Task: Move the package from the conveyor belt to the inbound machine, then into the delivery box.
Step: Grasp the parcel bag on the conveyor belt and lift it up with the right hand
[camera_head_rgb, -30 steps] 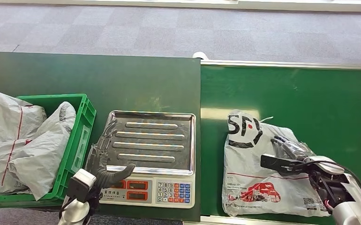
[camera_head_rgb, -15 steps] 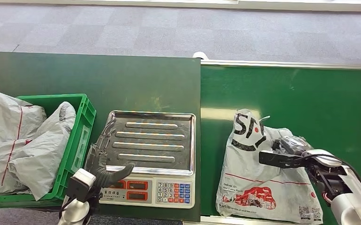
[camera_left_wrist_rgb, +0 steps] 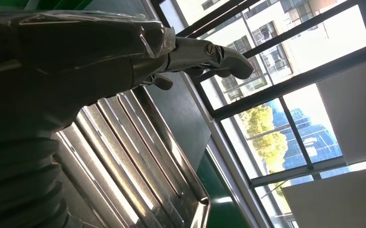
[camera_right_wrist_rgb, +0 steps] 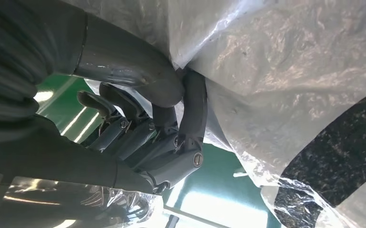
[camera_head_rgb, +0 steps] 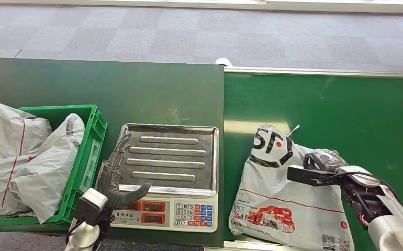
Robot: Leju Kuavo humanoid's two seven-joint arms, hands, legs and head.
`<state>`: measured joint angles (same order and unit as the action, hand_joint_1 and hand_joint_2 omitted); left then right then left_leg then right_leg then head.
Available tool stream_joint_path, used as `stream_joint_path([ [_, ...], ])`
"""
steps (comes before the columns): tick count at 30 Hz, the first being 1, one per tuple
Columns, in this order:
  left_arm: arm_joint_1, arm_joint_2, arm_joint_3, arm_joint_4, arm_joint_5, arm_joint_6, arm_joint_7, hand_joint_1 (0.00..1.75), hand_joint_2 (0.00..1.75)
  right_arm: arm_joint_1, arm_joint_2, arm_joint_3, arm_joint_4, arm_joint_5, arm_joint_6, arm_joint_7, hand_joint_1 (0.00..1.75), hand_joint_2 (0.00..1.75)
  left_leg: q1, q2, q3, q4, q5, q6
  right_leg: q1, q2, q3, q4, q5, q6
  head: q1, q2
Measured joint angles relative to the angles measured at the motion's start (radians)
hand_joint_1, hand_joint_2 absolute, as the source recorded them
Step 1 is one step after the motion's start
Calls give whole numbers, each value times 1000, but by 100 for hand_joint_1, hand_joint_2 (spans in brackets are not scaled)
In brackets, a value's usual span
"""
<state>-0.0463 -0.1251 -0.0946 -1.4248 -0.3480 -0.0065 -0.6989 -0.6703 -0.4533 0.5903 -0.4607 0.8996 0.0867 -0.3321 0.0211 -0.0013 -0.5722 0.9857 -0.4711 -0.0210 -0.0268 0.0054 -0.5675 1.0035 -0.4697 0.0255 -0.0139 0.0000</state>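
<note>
Grey carpet tiles run across the far side, and up close a dark green table (camera_head_rgb: 84,86) sits on the left, butted against the brighter green conveyor belt (camera_head_rgb: 346,104) on the right. On the belt lies the package (camera_head_rgb: 286,201), a grey plastic mailer bag with a bold black logo at its far end and red printing near its front edge, and its right side is bunched up where the right hand (camera_head_rgb: 327,170) has it. In the right wrist view that right hand (camera_right_wrist_rgb: 171,118) plainly pinches a fold of the package's (camera_right_wrist_rgb: 290,80) crinkled plastic between the thick thumb and the dark fingers (camera_right_wrist_rgb: 193,109), so it has a firm hold. Left of the belt, on the table, stands the weighing scale (camera_head_rgb: 165,175), its ribbed steel tray bare and a keypad with red displays along the front. The left hand (camera_head_rgb: 118,191) hovers at the scale's near left corner, holding nothing, fingers spread apart; the left wrist view shows the same left hand (camera_left_wrist_rgb: 190,54) stretched out over the shiny tray (camera_left_wrist_rgb: 138,175). Far left, a green plastic crate (camera_head_rgb: 87,154) holds grey mailer bags (camera_head_rgb: 24,159), heaped and spilling over its rim.
</note>
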Motion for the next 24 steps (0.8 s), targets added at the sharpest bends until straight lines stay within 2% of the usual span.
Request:
stream_joint_path([
  [3, -1, 0, -1, 0, 8, 6, 0, 0, 175, 6, -3, 6, -3, -10, -15, 0, 175, 175, 0, 0, 0, 0, 0, 0, 0, 0, 0, 0, 0, 0, 0, 0],
  [6, -3, 1, -4, 0, 20, 16, 0, 0, 175, 12, 0, 7, -12, -24, -77, 0, 175, 175, 0, 0, 0, 0, 0, 0, 0, 0, 0, 0, 0, 0, 0, 0],
  [11, -3, 3, -10, 0, 32, 18, 0, 0, 175, 48, 29, -42, -80, -62, -340, 5, 175, 175, 0, -1, 0, 0, 0, 0, 0, 0, 0, 0, 0, 0, 0, 0],
  [15, -3, 7, -29, 0, 50, 24, 0, 0, 175, 149, 38, -139, -236, -93, -488, -1, 175, 175, 0, -6, -1, 0, 0, 0, 0, -5, 0, 0, -1, 0, 0, 0],
  [19, -3, 16, -47, 0, 65, 39, 0, 0, 175, 238, 45, -242, -379, -105, -546, -34, 175, 175, 0, -5, -2, 0, 0, 0, 0, -5, 0, 0, -1, 0, 0, 0],
  [24, -3, 23, -60, 0, 72, 43, 0, 0, 175, 282, 55, -309, -462, -105, -557, -51, 175, 175, 0, -5, -2, 0, 0, 0, 0, -5, -1, 0, -1, 0, 0, 0],
])
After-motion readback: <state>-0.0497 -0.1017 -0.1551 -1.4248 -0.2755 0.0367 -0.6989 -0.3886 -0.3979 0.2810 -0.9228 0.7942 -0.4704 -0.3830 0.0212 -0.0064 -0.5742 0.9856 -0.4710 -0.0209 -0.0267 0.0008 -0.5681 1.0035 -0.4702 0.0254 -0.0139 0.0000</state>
